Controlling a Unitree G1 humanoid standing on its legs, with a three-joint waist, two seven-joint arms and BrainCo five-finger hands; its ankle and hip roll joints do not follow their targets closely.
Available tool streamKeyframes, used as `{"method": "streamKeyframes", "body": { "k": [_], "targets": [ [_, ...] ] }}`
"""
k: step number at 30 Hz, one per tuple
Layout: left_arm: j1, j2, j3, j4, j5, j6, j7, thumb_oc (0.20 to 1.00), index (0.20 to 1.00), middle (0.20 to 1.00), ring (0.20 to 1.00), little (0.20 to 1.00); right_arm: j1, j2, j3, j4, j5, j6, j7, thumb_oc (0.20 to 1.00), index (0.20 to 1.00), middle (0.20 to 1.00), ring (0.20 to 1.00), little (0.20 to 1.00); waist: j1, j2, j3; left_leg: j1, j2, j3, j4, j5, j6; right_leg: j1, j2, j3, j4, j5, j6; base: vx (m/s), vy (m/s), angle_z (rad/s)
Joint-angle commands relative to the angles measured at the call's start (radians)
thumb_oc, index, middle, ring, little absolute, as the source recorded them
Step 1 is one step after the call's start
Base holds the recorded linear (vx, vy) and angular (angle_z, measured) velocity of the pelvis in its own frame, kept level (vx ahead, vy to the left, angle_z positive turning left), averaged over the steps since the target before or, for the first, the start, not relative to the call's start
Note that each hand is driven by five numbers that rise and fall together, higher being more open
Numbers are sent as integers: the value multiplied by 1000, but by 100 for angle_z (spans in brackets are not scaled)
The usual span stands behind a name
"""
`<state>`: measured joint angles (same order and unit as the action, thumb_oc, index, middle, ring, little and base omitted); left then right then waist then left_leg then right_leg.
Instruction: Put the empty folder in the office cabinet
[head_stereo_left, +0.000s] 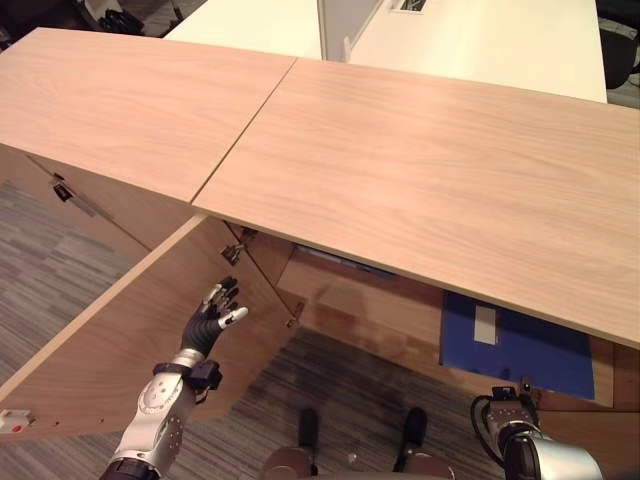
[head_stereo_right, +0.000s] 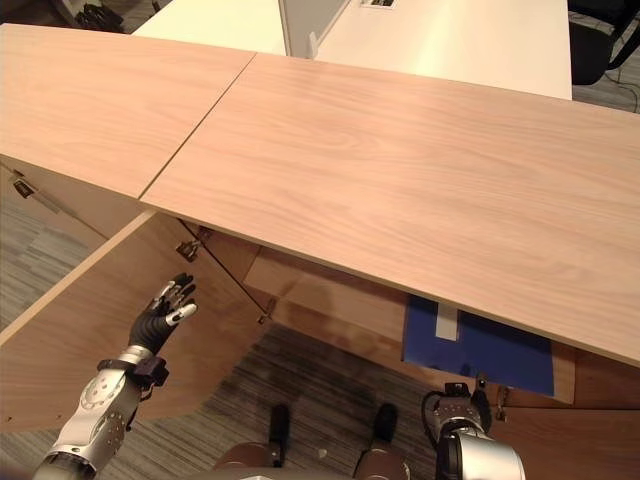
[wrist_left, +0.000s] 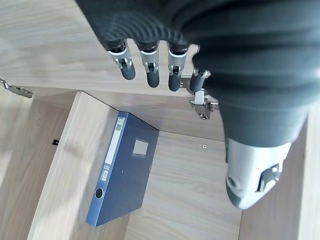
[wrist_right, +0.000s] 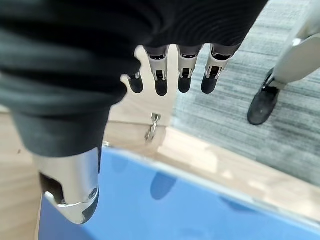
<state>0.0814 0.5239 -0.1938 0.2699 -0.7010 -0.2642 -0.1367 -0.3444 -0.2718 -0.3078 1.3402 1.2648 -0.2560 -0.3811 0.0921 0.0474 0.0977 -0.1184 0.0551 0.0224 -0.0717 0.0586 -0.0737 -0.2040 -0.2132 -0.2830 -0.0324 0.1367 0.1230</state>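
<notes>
Cabinet (head_stereo_left: 430, 170) matt wood grain; folder (wrist_left: 122, 167) smooth blue plastic; hinge (wrist_left: 202, 104) shiny metal.

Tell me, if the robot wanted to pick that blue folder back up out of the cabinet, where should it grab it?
Probably by the spine. The blue folder lies flat on the cabinet floor, and its labelled spine with the finger hole faces the open front. Coming in from the front, fingers could hook that hole or pinch the spine edge. The right hand hangs open just above it.

Both hands (head_stereo_left: 215, 318) (wrist_right: 75, 190) empty, fingers relaxed.
</notes>
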Motion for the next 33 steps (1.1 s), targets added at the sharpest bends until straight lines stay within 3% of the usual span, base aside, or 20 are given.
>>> {"method": "streamKeyframes", "body": {
  "k": [1, 7, 12, 19, 27, 33],
  "targets": [
    [-42, 23, 49, -52, -13, -36, -6, 1000, 1000, 1000, 1000, 1000, -76, -6, -2, -35, -52, -7, 31, 1000, 1000, 1000, 1000, 1000, 19, -11, 79, -41, 14, -23, 16, -61, -24, 5, -82, 84, 94, -91, 112, 41, 24, -2],
    [-20, 32, 58, -57, -9, -30, -5, 1000, 1000, 1000, 1000, 1000, -130, -60, 32, -85, -73, -9, 47, 1000, 1000, 1000, 1000, 1000, 23, -11, 83, -47, 18, -28, 17, -63, -20, -15, -80, 99, 114, -99, 112, 0, 0, 0],
    [-37, 58, 44, -71, -20, -34, -16, 1000, 1000, 1000, 1000, 1000, -236, -153, 37, -106, -55, -22, 60, 1000, 1000, 1000, 1000, 1000, 38, 0, 106, -78, 18, -38, 34, -62, -21, -48, -86, 101, 133, -102, 113, -21, -1, 0],
    [-93, 72, -13, -101, -34, -55, -38, 1000, 1000, 1000, 1000, 1000, -425, -335, 65, -58, -32, -20, 67, 1000, 1000, 1000, 1000, 1000, 72, 52, 157, -166, -2, -50, 62, -45, -25, -124, -107, 107, 160, -94, 115, -66, 19, 5],
    [-110, 71, -69, -112, -18, -67, -51, 1000, 1000, 1000, 1000, 1000, -610, -520, 187, -7, -104, 3, 76, 1000, 1000, 1000, 1000, 1000, 95, 98, 153, -205, -23, -49, 22, -9, -32, -178, -122, 114, 157, -81, 120, -12, 36, 6],
    [-106, 64, -96, -105, 0, -65, -40, 1000, 1000, 1000, 1000, 1000, -660, -506, 255, -3, -134, 6, 86, 1000, 1000, 1000, 1000, 1000, 96, 98, 153, -203, -19, -49, 6, -1, -32, -188, -114, 120, 153, -78, 117, 0, 2, 1]
  ]
}}
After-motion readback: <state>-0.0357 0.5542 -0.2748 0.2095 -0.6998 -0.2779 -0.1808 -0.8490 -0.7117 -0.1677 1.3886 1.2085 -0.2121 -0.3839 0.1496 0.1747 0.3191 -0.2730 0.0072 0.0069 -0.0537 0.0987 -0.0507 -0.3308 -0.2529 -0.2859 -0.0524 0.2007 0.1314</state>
